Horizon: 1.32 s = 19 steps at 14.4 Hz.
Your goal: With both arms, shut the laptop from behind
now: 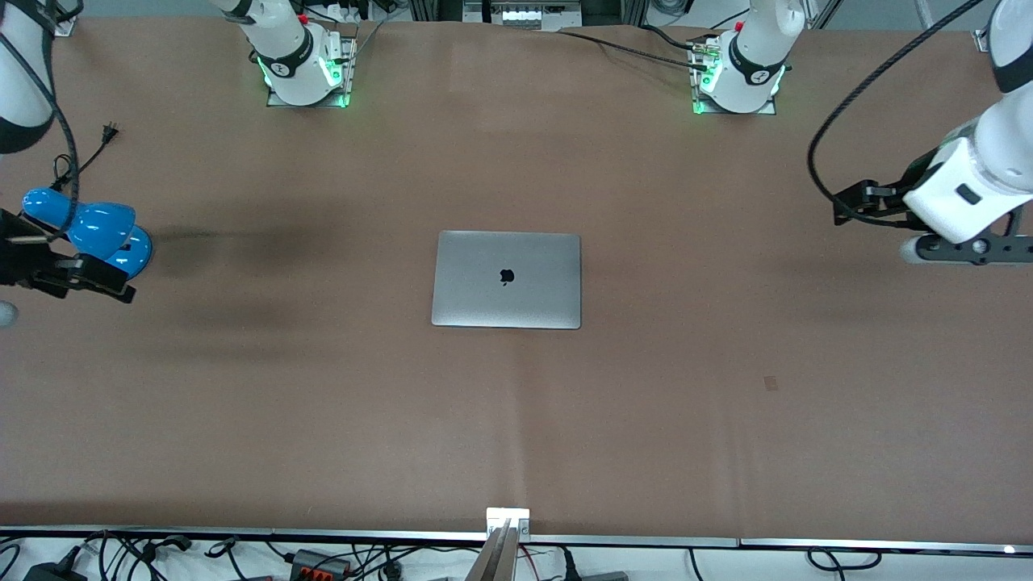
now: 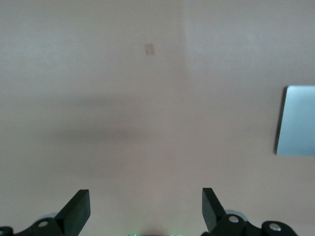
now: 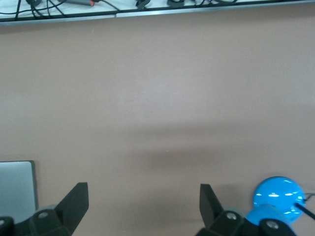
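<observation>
The laptop lies shut and flat in the middle of the table, silver lid up with the black apple logo showing. Its edge shows in the left wrist view and a corner in the right wrist view. My left gripper hangs open and empty over bare table toward the left arm's end, well apart from the laptop; its fingers stand wide apart. My right gripper hangs open and empty toward the right arm's end, beside a blue object; its fingers are also wide apart.
A glossy blue rounded object sits on the table under the right gripper and shows in the right wrist view, with a black plug and cord nearby. The table's edge nearest the front camera carries a metal rail and cables.
</observation>
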Each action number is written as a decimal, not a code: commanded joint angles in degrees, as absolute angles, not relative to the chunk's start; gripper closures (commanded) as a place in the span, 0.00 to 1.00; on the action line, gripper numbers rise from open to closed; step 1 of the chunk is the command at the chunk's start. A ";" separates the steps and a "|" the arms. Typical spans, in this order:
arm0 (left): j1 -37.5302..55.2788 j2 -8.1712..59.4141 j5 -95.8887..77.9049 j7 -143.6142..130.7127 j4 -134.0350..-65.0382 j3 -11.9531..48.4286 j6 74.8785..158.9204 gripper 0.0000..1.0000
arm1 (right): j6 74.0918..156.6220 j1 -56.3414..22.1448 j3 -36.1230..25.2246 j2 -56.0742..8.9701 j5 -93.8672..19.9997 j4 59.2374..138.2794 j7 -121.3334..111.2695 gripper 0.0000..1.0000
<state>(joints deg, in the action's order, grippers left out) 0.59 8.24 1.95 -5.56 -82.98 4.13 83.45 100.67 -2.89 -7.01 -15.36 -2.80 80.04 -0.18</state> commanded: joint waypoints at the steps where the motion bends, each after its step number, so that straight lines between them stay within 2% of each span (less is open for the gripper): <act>1: 1.85 -1.91 1.14 -6.33 -96.03 1.58 91.04 0.00 | 100.11 -0.62 -3.60 -13.89 -0.18 80.60 -0.35 0.00; 4: 1.58 -3.52 1.14 -6.42 -97.56 1.67 90.70 0.00 | 98.26 -0.53 -3.60 -11.00 -0.17 83.65 -0.26 0.00; 8: 1.49 -2.82 1.14 -6.59 -95.90 1.76 90.09 0.00 | 99.49 -0.53 -3.60 -4.50 0.00 92.79 -0.35 0.00; 13: 1.58 -2.11 1.32 -6.59 -94.40 2.55 89.74 0.00 | 103.43 -0.53 -3.60 -0.19 0.35 99.21 -2.63 0.00; 19: 1.76 -2.11 1.32 -6.68 -94.31 2.64 89.65 0.00 | 101.43 -0.62 -3.52 1.93 0.26 99.76 -2.72 0.00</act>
